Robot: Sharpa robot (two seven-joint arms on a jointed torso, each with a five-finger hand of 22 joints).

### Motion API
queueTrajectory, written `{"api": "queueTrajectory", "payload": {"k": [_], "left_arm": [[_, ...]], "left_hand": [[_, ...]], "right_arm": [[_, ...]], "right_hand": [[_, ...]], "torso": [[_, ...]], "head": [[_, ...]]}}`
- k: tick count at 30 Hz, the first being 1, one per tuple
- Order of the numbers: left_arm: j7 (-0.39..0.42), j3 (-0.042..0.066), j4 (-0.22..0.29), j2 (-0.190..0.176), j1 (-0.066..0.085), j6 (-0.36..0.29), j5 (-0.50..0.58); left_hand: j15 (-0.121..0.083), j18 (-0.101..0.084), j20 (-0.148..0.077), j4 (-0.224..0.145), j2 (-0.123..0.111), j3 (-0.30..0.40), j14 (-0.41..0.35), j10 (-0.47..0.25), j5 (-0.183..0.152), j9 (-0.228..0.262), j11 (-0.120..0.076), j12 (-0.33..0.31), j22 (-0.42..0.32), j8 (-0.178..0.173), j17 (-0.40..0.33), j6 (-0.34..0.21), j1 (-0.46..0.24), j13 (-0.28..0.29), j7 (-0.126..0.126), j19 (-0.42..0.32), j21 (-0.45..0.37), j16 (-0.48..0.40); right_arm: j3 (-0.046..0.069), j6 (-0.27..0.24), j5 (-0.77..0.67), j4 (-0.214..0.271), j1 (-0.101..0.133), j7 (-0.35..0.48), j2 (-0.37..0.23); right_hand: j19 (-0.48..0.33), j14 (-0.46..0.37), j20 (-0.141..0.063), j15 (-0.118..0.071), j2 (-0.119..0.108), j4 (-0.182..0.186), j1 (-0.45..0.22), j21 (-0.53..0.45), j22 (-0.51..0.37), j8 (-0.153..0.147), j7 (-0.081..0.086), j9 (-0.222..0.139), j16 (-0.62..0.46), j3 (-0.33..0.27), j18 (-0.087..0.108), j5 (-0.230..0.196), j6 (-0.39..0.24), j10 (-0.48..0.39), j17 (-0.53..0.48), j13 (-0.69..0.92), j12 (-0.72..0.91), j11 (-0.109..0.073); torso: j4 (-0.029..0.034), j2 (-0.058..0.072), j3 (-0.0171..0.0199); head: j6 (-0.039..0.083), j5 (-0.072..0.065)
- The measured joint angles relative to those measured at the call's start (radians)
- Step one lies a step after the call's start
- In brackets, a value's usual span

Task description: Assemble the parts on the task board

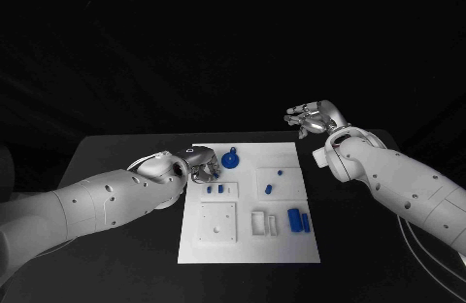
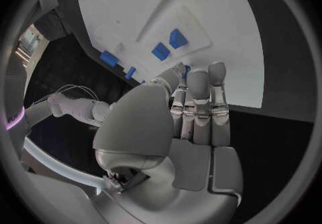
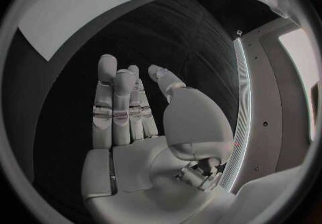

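I judge the blue gear (image 1: 230, 159), just beyond my curled left robot hand (image 1: 201, 163), light, rigid and slick: grip its rim; the right robot hand (image 1: 309, 119) is spread, empty.

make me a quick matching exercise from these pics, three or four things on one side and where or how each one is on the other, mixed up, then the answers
Things:
1. left hand
2. right hand
3. blue round part
4. two blue bars

Places or states:
A. lying side by side on the near right of the task board
B. raised beyond the table's far edge, fingers apart, holding nothing
C. on the board's far part, beside the left hand
D. over the board's far left corner

Pairs: 1-D, 2-B, 3-C, 4-A
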Motion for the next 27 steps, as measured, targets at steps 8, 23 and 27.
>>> {"api": "queueTrajectory", "payload": {"k": [8,23,27], "left_arm": [[0.0,0.001,-0.005,0.007,-0.002,0.0,0.001],[-0.006,0.001,-0.019,0.021,-0.001,0.011,0.002],[-0.009,0.0,-0.022,0.025,-0.001,0.015,0.001]], "left_hand": [[0.0,0.0,0.0,0.0,0.0,0.0,0.0,-0.001,0.0,0.0,-0.001,0.0,0.0,-0.002,0.001,-0.002,0.0,0.0,-0.001,0.0,0.0,0.0],[0.0,-0.001,0.0,0.0,0.0,0.0,0.0,-0.002,0.0,0.001,-0.002,0.0,0.0,-0.003,0.002,-0.002,0.0,0.0,-0.002,0.0,0.0,0.0],[0.003,-0.002,0.003,0.0,0.001,0.0,-0.003,-0.002,0.0,0.001,-0.002,0.0,0.0,-0.006,0.002,-0.002,0.001,0.0,-0.002,-0.004,0.0,-0.004]], "right_arm": [[0.0,0.0,0.0,0.0,0.0,0.0,0.0],[0.0,0.0,0.0,0.0,0.0,0.0,0.001],[0.0,0.0,0.0,0.0,0.0,0.0,0.001]], "right_hand": [[0.0,0.0,0.0,0.0,0.0,0.0,0.0,0.0,0.0,0.0,0.0,0.0,0.0,0.0,0.0,0.0,0.0,0.0,0.0,0.0,0.0,0.0],[0.0,0.0,0.0,0.0,0.0,0.0,0.0,0.0,0.0,0.0,-0.001,0.0,0.0,0.0,0.0,0.0,0.001,0.0,0.0,0.0,0.0,0.0],[0.0,0.0,0.0,0.0,0.0,0.0,0.0,0.0,0.0,0.0,-0.001,0.0,0.0,0.0,0.0,0.0,0.001,0.0,0.0,0.0,0.0,0.0]], "torso": [[-0.0001,0.0,0.0002],[-0.0002,0.0,0.0004],[-0.0002,0.0,0.0004]], "head": [[-0.001,-0.001],[-0.002,-0.002],[-0.002,-0.003]]}}
